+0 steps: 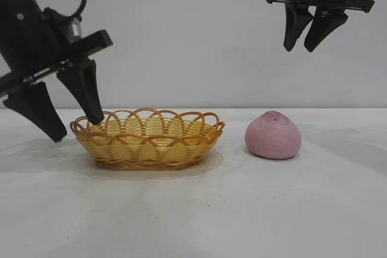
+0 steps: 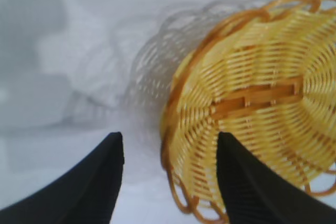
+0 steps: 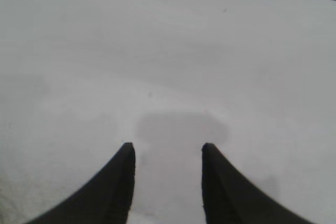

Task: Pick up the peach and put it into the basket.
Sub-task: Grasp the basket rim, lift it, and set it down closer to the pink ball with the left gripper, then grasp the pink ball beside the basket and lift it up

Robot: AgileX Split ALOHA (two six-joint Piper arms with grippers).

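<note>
**Gripper status: both empty, peach on desk**

Left gripper (image 1: pixel 77 128) hangs at the left end of the basket (image 1: pixel 148 139), tilted steeply downward. Its jaws stand apart at a moderate width and hold nothing. In the exterior view, one fingertip overlaps the looped rim at the basket's left end; the other fingertip is outside the basket, above the desk (image 1: pixel 193 209). Whether the inner fingertip touches the rim cannot be told. In the left wrist view, the two dark fingers (image 2: pixel 84 187) frame the near edge of the basket (image 2: pixel 252 108), with bare desk between them.

Right gripper (image 1: pixel 308 43) is raised high at the upper right, well above the desk. Its jaws are partly open and hold nothing. In the right wrist view, its fingers (image 3: pixel 113 187) point at bare desk surface only.

Peach (image 1: pixel 273 135) rests on the desk to the right of the basket, near it but not touching. It sits upright, with dark speckles on its top. It is below the right gripper and somewhat to its left, well apart from it.

Basket interior: yellow weave, nothing inside.
</note>
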